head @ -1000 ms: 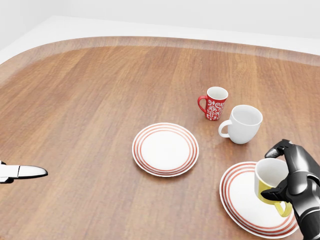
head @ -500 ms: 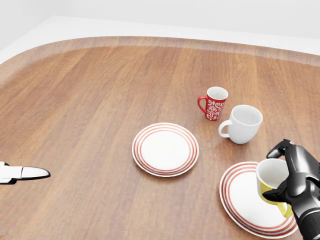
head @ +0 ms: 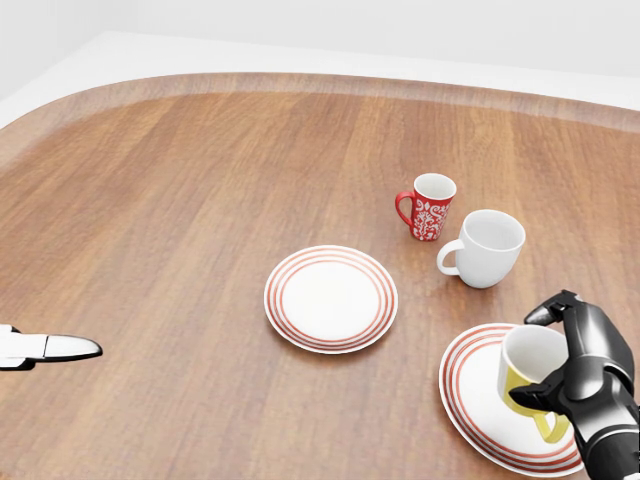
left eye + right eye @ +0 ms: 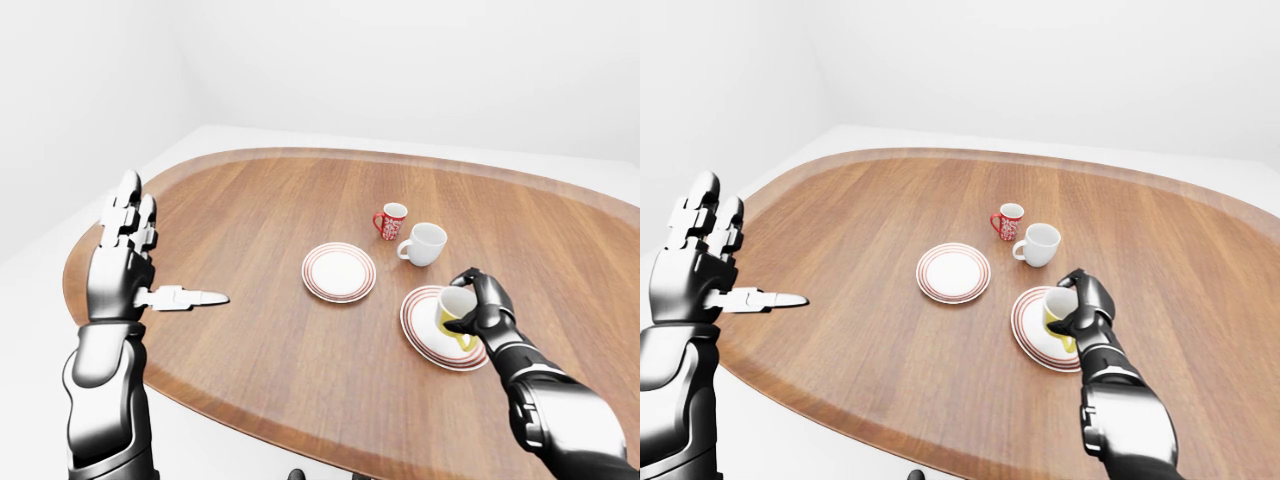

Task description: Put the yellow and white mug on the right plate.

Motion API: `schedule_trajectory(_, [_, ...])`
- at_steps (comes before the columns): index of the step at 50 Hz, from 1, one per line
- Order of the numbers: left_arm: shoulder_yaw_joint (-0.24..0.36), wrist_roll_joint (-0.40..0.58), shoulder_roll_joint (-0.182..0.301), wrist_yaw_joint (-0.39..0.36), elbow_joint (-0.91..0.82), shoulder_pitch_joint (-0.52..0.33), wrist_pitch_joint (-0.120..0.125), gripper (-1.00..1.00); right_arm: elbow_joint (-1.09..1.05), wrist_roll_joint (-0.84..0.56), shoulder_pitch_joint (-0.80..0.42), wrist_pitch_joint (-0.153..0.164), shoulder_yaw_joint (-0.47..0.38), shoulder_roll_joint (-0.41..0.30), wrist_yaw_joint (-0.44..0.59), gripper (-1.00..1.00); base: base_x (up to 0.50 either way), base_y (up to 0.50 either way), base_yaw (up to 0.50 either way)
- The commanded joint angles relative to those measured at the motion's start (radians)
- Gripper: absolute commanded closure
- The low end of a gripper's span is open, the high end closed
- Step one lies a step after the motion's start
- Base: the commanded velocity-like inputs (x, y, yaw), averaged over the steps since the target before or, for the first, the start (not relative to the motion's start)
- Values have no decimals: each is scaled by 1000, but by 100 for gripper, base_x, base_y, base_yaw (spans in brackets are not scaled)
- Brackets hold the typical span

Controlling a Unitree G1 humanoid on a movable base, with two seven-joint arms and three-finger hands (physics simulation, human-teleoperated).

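Nearest the robot, at the lower right of the head view, the right hand (image 3: 560,375) is seen clenched round the yellow and white mug (image 3: 530,372). Dark fingers (image 3: 578,330) are wrapped over the rim and side, and the mug is tilted, its mouth turned up and toward the view's left. The mug is held over the right-hand part of the right plate (image 3: 485,405), a white plate ringed with red bands. Whether the base is touching the plate or is just above it cannot be told, since the underside is covered by the hand. The tilt is judged to come from the angle of the wrist, and levelling would likely be needed before the grip is released. The plate's right edge is hidden behind the hand.

At the left, the left hand (image 4: 128,262) is held raised and released, fingers upright and one finger stretched sideways over the bench (image 3: 180,210). Nothing is grasped by it; it appears to be kept clear of the work.

Further off, near the middle of the bench, a second red-banded plate (image 3: 330,298) lies bare. Beyond the right plate a plain white mug (image 3: 487,247) stands upright, and just beyond that a red patterned mug (image 3: 429,206), the two near each other but apart. The bench's far rim curves against a pale, featureless wall.
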Motion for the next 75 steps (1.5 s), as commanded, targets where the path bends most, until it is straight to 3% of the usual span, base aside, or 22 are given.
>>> schedule_trajectory(1, [-2,3,-1,-1,2,1,0,-100,2,13,-8,0,-11,14,-20,100,0,0,0])
schedule_trajectory(62, [-7,9,-7,-3,1,4,0,-100,6,-6,-7,0,-13,37,-37,100,0,0,0])
schedule_trajectory(63, [-7,9,-7,-3,8,4,0,-100,6,-4,-8,0,-15,37,-33,-100,0,0,0])
schedule_trajectory(75, [-9,9,-9,-3,0,7,0,-100,6,-2,-3,0,-15,37,-32,-100,0,0,0])
